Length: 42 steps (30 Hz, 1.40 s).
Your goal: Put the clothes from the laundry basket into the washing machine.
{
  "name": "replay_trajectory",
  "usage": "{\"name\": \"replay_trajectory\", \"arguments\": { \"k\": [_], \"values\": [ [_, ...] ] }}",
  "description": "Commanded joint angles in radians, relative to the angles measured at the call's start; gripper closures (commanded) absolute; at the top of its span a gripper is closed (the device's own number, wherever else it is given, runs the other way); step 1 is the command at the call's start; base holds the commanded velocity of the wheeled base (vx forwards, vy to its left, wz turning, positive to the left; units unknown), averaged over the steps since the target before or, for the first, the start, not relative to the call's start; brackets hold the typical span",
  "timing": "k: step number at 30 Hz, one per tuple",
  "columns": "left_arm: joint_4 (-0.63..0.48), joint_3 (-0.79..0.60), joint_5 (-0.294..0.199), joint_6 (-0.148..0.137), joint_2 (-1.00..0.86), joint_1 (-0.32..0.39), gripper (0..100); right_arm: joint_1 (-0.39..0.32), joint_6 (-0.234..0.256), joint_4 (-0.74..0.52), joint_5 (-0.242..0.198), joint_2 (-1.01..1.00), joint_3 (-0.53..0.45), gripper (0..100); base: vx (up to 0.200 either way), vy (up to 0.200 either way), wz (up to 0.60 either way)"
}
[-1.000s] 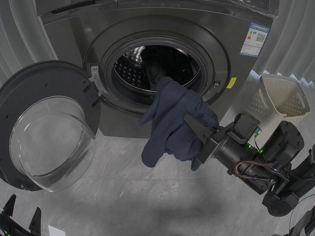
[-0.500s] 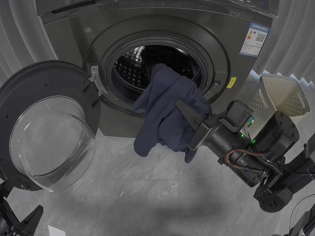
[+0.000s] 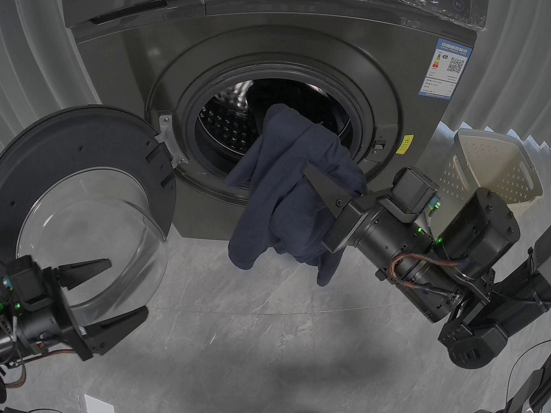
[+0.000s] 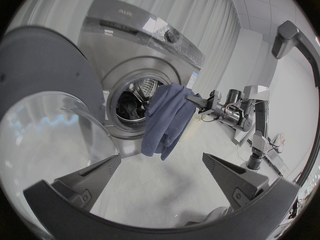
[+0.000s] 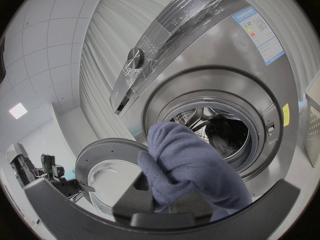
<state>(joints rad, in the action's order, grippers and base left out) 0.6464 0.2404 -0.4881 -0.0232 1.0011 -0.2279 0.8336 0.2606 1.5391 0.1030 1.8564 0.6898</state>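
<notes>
Head view: R gripper (image 3: 321, 193) was clamped on a navy garment (image 3: 287, 202), held up right in front of the washing machine (image 3: 275, 35), w/ the top fold level w/ the drum (image 3: 229, 121) mouth and the loose ends hanging below the rim, clear of the floor (image 3: 275, 339). The door (image 3: 86, 162) stood swung wide to the robot's left; the laundry basket (image 3: 499, 167) sat on the robot's right, beside the machine. L gripper (image 3: 127, 287) was low by the door glass, fingers spread wide, holding nothing. L wrist view: L gripper (image 4: 161, 157) showed both fingers well apart w/ only floor between; beyond, the garment (image 4: 166, 117) drooped from the R gripper (image 4: 193, 99), and dark clothes (image 4: 128, 105) lay inside the drum. R wrist view: the garment (image 5: 190, 164) bulged over the R gripper (image 5: 166, 200), fingers pinched into a bunched wad approx. mid-cloth; the dark clothes (image 5: 226, 137) sat deep in the drum behind it. Handling, as judged: soft, limp, light knit-type fabric, not fragile, not slippery; it'll drape and trail, so the hanging ends could snag on the door seal. Best hold is prob. a thick bunch near the middle, as here, not an edge.
</notes>
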Motion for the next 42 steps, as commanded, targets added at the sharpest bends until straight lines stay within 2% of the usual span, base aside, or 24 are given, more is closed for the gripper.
{"name": "replay_trajectory", "arguments": {
  "k": [1, 2, 6, 13, 27, 33, 42],
  "values": [
    [0.208, 0.028, 0.003, 0.000, 0.392, -0.116, 0, -0.013, 0.008, -0.001, 0.004, -0.002, -0.007, 100, 0.000, 0.000, 0.00],
    [0.283, 0.031, 0.022, 0.003, 0.459, -0.137, 0, -0.014, 0.008, -0.002, 0.011, -0.003, -0.012, 100, 0.000, 0.000, 0.00],
    [0.378, 0.059, 0.052, 0.017, 0.564, -0.163, 0, -0.013, 0.006, -0.002, 0.020, -0.006, -0.018, 100, 0.000, 0.000, 0.00],
    [0.395, 0.145, 0.057, 0.020, 0.703, -0.217, 0, -0.004, 0.006, -0.008, 0.020, -0.034, -0.047, 100, 0.000, 0.000, 0.00],
    [0.415, 0.313, 0.057, 0.019, 0.878, -0.217, 0, 0.004, 0.006, -0.011, 0.020, -0.039, -0.056, 100, 0.000, 0.000, 0.00],
    [0.486, 0.379, 0.060, 0.020, 0.981, -0.206, 0, 0.007, 0.005, -0.011, 0.020, -0.039, -0.058, 100, 0.000, 0.000, 0.00],
    [0.501, 0.467, 0.060, 0.019, 1.056, -0.215, 0, 0.015, 0.006, -0.010, 0.020, -0.037, -0.058, 100, 0.000, 0.000, 0.00]
  ]
}}
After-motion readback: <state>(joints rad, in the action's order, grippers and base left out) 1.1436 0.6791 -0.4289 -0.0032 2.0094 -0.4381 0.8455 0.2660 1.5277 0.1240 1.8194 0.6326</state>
